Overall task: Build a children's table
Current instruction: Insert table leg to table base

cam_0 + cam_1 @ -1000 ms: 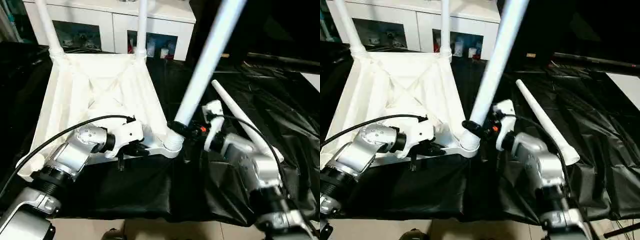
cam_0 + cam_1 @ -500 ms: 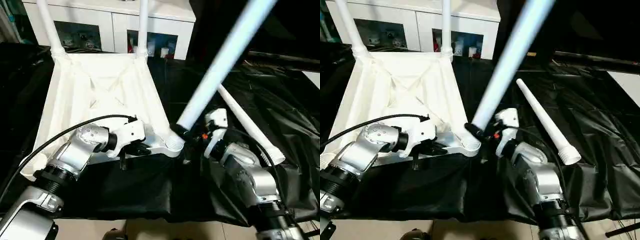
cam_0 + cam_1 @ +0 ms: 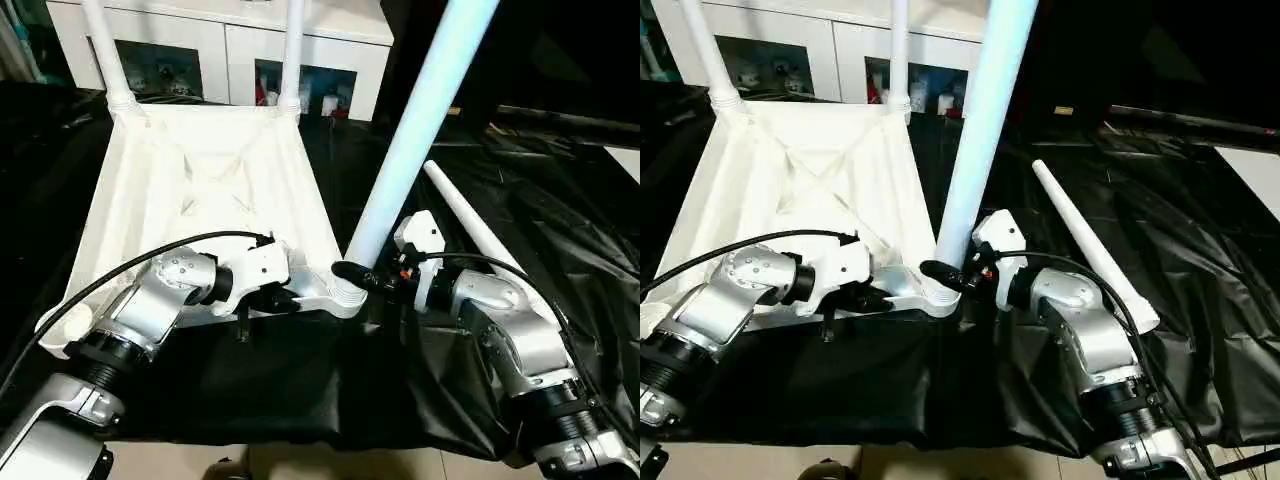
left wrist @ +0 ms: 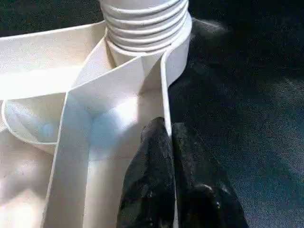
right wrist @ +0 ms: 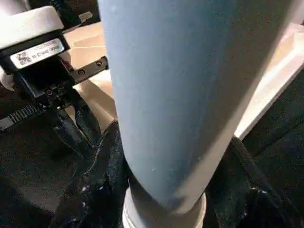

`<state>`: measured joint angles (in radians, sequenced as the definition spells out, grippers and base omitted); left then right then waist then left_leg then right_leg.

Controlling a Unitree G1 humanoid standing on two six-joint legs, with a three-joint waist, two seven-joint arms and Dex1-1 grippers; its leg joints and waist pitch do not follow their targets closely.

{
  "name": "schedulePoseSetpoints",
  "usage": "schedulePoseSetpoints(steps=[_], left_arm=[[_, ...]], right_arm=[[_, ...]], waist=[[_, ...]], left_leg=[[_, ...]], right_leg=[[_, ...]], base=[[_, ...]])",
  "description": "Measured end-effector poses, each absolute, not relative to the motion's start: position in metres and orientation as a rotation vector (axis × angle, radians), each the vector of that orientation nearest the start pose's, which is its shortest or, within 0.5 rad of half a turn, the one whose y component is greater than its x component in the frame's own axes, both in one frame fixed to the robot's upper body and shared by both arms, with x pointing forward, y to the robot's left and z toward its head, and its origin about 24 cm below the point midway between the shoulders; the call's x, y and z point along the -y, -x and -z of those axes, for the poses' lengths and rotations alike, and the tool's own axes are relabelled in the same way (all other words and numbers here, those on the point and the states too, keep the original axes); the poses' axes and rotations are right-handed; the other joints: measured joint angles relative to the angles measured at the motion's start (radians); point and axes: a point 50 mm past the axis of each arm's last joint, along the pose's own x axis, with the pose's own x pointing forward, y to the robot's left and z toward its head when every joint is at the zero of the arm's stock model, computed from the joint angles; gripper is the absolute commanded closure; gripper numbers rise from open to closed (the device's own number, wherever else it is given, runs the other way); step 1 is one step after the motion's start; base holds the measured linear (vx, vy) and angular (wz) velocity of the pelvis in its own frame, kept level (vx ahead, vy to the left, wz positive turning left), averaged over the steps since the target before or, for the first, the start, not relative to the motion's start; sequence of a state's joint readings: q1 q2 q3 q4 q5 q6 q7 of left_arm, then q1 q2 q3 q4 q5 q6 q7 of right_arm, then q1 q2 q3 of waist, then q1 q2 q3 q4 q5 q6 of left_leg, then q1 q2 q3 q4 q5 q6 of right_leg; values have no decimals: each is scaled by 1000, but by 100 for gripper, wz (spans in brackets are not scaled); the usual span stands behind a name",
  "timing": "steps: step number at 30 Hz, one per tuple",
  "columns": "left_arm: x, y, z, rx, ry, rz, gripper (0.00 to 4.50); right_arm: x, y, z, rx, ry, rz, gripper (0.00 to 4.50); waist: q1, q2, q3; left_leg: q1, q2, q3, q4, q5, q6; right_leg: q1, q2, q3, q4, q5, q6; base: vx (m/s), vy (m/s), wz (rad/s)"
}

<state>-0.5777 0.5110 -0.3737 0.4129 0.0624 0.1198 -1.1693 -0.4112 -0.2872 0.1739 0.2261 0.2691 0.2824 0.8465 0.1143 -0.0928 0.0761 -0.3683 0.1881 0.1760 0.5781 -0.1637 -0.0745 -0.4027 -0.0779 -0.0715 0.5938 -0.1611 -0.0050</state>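
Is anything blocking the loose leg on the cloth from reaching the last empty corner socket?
Yes. The loose leg lies on the robot's right; the empty socket is at the tabletop's near left corner. Between them stand the right gripper shut on the third leg, and the left gripper.

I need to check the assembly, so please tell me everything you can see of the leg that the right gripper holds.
The leg is a long, smooth white plastic tube with a bluish sheen. It stands nearly upright, leaning a little. Its ribbed, threaded base sits in the near corner socket of the upside-down table. The right gripper clasps it just above the socket, one black finger on each side.
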Motion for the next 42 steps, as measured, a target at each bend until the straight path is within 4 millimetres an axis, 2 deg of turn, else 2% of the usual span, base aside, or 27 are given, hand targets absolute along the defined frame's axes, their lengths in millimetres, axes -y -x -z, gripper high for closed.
schedulePoseSetpoints(steps=[4, 13, 25, 30, 33, 39, 42], left_arm=[[-151, -308, -72, -454, -634, 1370, 450], [-152, -300, -73, -487, -617, 1493, 450], [-150, -307, -70, -481, -655, 1446, 450], [-150, -309, -69, -480, -664, 1424, 450], [-150, -309, -69, -479, -663, 1424, 450], [-150, -309, -69, -481, -661, 1425, 450], [-150, -309, -68, -485, -661, 1423, 450]], right_arm=[[117, -296, -72, -190, -10, -1108, 264], [126, -280, -70, -195, -42, -1251, 264], [123, -284, -68, -170, 10, -1212, 264], [124, -284, -65, -164, 39, -1204, 264], [124, -284, -64, -166, 44, -1203, 264], [125, -284, -63, -157, 46, -1201, 264], [124, -284, -62, -159, 41, -1200, 264]], waist=[[2, -3, -2], [11, -3, -2], [9, -1, -1], [0, 2, 2], [-4, 2, 1], [-5, 2, 2], [-4, 2, 2]], left_leg=[[0, 0, 1, -2, 0, 0], [1, 0, 4, -5, -1, 1], [5, 0, 3, -5, -1, 1], [5, 0, 0, -7, -1, 1], [5, -1, 0, -9, -1, 1], [6, -2, 0, -10, -1, 1], [11, -2, 0, -13, -1, 1]], right_leg=[[0, 0, 0, 0, -4, 0], [3, 0, 2, 0, -10, -3], [7, 0, 2, 0, -12, 1], [8, 0, -2, -14, -13, 1], [17, 0, -3, -23, -13, 1], [17, 0, 0, -24, -13, 1], [17, 0, -1, -25, -13, 2]], base=[[0, 0, 0], [0, 0, 0], [0, 0, 0], [-20, 1, 0], [0, 0, 0], [0, 0, 0], [0, 0, 0]])
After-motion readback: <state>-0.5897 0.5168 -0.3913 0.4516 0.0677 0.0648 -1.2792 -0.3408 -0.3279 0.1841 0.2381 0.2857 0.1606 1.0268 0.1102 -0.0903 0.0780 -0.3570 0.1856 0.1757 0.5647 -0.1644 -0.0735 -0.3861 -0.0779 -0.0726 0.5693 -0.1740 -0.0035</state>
